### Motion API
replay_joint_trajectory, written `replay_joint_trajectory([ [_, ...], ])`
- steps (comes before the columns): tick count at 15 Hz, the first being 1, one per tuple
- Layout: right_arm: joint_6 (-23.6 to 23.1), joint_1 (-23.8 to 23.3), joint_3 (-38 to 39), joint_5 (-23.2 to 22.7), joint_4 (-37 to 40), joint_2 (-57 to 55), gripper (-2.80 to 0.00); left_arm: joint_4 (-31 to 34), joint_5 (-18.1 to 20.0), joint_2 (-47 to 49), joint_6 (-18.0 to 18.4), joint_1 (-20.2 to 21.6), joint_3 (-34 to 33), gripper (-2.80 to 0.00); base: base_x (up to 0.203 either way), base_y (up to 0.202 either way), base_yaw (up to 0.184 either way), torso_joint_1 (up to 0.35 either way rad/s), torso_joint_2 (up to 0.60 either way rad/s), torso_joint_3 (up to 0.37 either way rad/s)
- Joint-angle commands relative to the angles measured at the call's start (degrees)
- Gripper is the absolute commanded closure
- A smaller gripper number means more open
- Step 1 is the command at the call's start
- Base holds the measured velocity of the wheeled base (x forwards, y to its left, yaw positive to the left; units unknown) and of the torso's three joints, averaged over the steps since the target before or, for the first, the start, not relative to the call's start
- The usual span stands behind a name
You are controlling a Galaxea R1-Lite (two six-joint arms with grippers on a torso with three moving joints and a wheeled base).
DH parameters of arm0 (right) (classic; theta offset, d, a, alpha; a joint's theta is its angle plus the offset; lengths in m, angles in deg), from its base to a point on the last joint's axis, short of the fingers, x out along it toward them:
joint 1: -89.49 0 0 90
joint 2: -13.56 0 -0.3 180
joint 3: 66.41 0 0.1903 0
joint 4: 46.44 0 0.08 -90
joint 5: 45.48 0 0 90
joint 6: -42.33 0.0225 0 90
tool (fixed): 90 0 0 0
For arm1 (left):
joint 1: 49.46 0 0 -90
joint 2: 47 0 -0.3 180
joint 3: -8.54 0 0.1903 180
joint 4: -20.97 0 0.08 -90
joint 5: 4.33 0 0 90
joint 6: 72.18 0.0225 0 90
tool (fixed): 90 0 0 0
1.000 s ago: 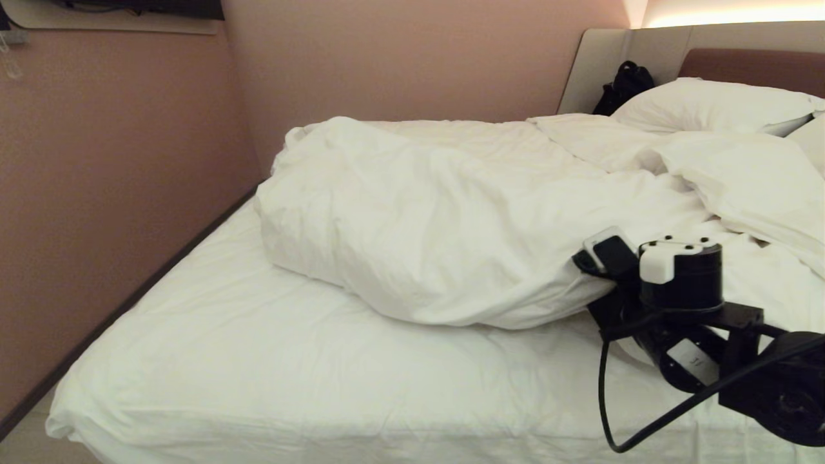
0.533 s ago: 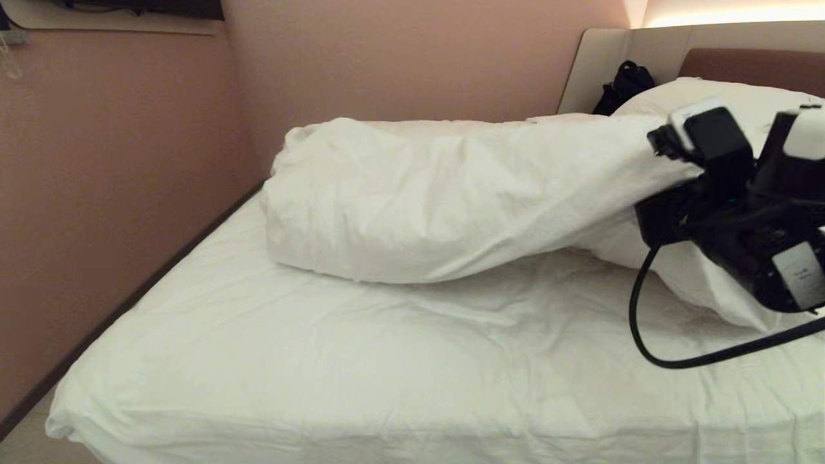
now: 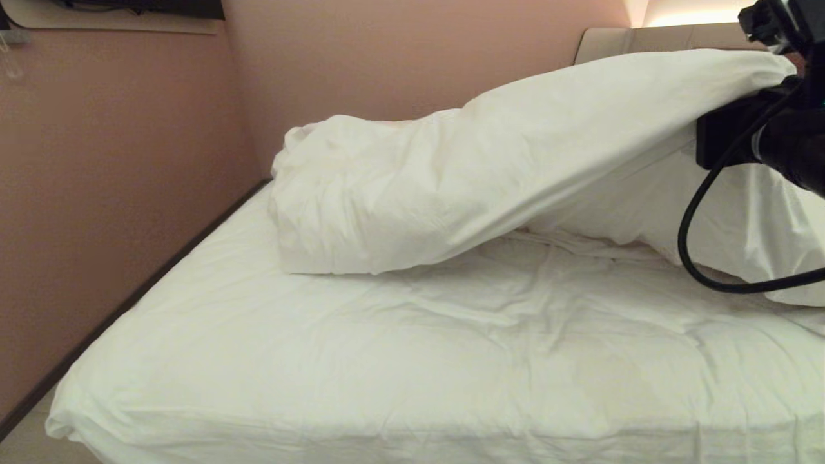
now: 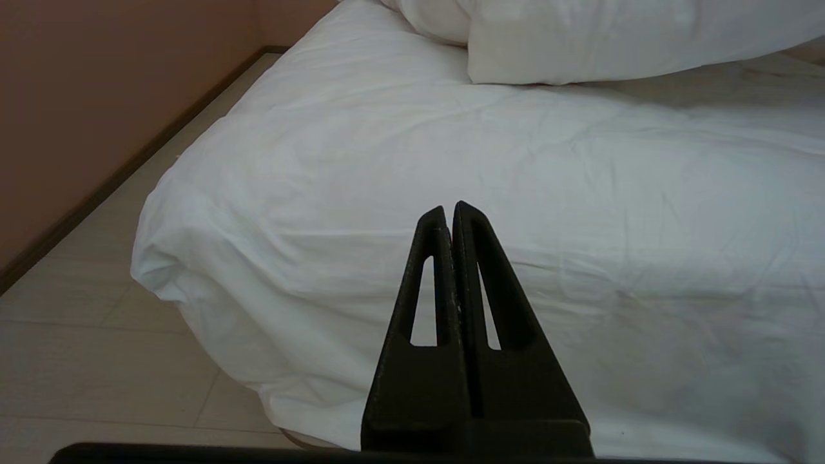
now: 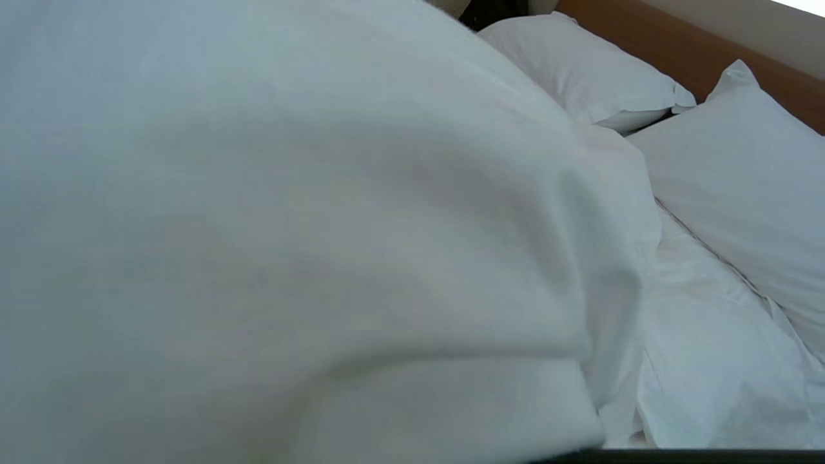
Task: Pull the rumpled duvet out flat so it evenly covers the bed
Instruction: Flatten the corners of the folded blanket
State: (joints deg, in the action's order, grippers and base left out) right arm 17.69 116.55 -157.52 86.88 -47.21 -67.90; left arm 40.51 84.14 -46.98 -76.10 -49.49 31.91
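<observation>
The bed (image 3: 361, 361) lies mostly bare; the duvet (image 3: 490, 167) is bunched along its far side, one edge raised by the right gripper (image 3: 770, 61), clamped on it. Only the right wrist view shows two pillows (image 5: 741, 180) beyond the duvet. Only the left wrist view shows the left gripper (image 4: 451, 209), fingers pressed together, off the bed's foot corner.

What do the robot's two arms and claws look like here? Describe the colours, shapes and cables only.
The left claw is matt black: two long triangular fingers, each with a slot-shaped cut-out, rising from a wide black base. The right arm is built of boxy and rounded black housings with a white part near the top, and a thick black cable loops down below it.
</observation>
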Motion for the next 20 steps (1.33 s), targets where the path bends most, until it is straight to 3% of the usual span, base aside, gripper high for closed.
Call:
replay_joint_trajectory([
  [1,-0.1,0.0,-0.4,0.3,1.6,2.0,0.00,0.0,0.0,0.0,0.0,0.0,0.0,0.00,0.000,0.000,0.000,0.000,0.00,0.000],
  [7,0.5,-1.0,1.2,0.0,2.6,2.1,0.00,0.1,0.0,0.0,0.2,0.0,0.0,0.00,0.000,0.000,0.000,0.000,0.00,0.000],
  [12,3.0,-1.4,1.1,-0.3,2.6,0.5,0.00,0.2,1.0,2.3,5.4,0.0,0.0,0.00,0.000,0.000,0.000,0.000,0.00,0.000],
  [14,4.7,-1.4,1.3,-0.4,2.6,-0.3,0.00,-0.6,2.3,4.6,9.3,0.1,0.0,0.00,0.000,0.000,0.000,0.000,0.00,0.000],
  [16,7.6,-1.4,1.7,-0.5,2.6,-1.4,0.00,-1.6,4.5,5.1,7.2,0.1,2.1,0.00,0.000,0.000,0.000,0.000,0.00,0.000],
  [18,8.9,-2.2,2.0,-1.0,2.6,-1.9,0.00,1.3,7.1,5.6,2.2,0.1,7.8,0.00,0.000,0.000,0.000,0.000,0.00,0.000],
  [20,10.0,-2.7,2.6,-2.2,2.6,-1.9,0.00,1.8,7.4,4.9,1.1,0.1,6.1,0.00,0.000,0.000,0.000,0.000,0.00,0.000],
])
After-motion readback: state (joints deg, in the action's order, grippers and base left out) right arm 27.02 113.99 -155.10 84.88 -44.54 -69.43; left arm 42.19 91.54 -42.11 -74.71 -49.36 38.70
